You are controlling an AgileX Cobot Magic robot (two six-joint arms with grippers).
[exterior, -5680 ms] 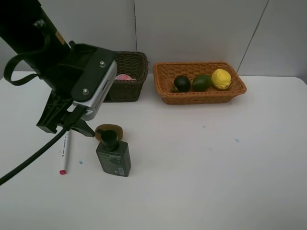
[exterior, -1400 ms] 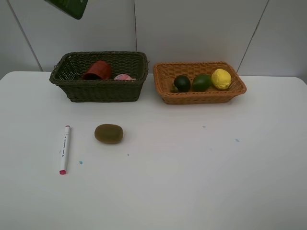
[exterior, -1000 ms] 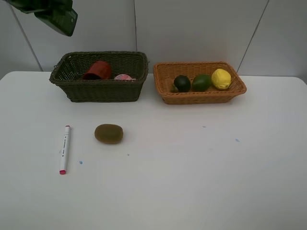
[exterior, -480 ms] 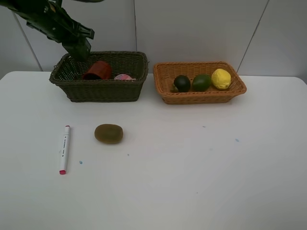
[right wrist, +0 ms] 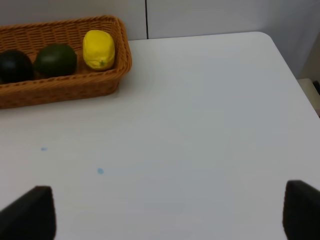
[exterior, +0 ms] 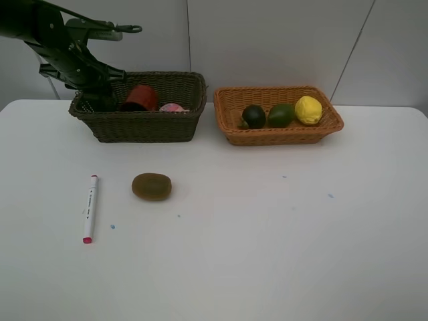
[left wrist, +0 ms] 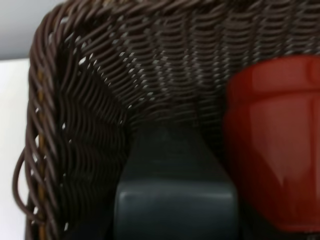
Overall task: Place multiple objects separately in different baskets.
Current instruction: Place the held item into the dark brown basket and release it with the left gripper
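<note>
Left gripper (exterior: pixel 100 95) is down inside the left end of the dark basket (exterior: pixel 144 127), partly closed around the green bottle (left wrist: pixel 175 195). The high view hides that grip behind the basket wall. Only the left wrist view shows the bottle: it sits in the basket's corner, right beside the red cup (left wrist: pixel 272 145), maybe touching it. The gripper's fingers are not visible there.

The high view shows the round pink thing (exterior: pixel 173 107) in the same basket, on the far side of the cup, which the wrist view misses.

Right gripper (right wrist: pixel 165 210) is wide open and holds nothing. It shows only in the right wrist view, with its tips over bare desk (right wrist: pixel 200 125).

The tan basket (exterior: pixel 277 137) holds the dark fruit (exterior: pixel 253 116), avocado (exterior: pixel 281 115) and lemon (exterior: pixel 308 110) in a row.

Marker (exterior: pixel 89 208) and kiwi (exterior: pixel 152 186) lie on the desk in front of the dark basket, apart from each other, and show in the high view only.
</note>
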